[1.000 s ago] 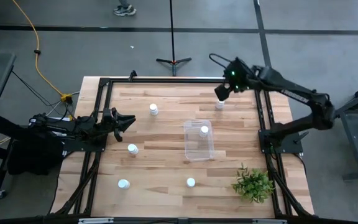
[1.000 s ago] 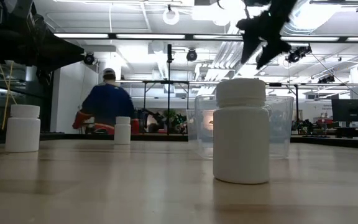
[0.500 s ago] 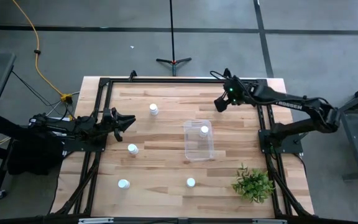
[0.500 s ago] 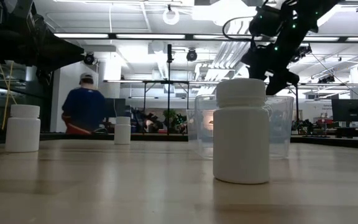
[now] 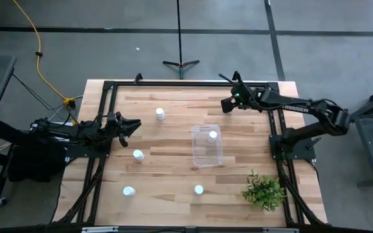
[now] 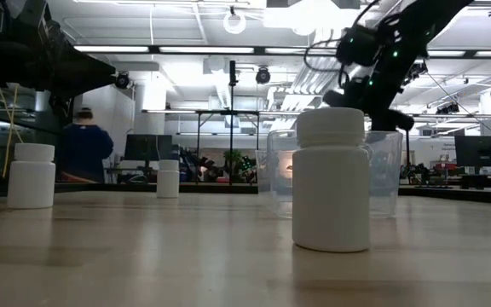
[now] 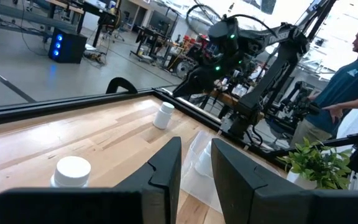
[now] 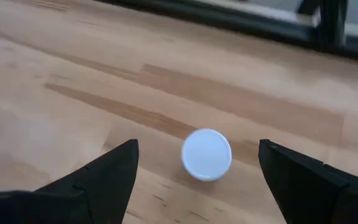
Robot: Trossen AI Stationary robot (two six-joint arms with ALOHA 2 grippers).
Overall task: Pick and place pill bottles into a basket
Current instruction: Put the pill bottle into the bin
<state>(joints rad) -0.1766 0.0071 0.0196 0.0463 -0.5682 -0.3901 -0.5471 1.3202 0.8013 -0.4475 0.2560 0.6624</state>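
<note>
The clear basket (image 5: 207, 146) sat mid-frame in the high view, upright, with one white capped bottle (image 5: 212, 135) standing in its upper end. Five more bottles stood on the wood: upper left (image 5: 160, 113), left of centre (image 5: 138, 155), lower left (image 5: 129, 191), bottom centre (image 5: 199, 189), and upper right under the right gripper.

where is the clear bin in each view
High view: clear bin at mid-table.
Low view: clear bin behind the nearest bottle, showing on both sides of it.
Left wrist view: clear bin at mid-picture, partly hidden.
Right wrist view: not in it.
Shared landmark: the green plant, beside the bin in the high and left wrist views.
</note>
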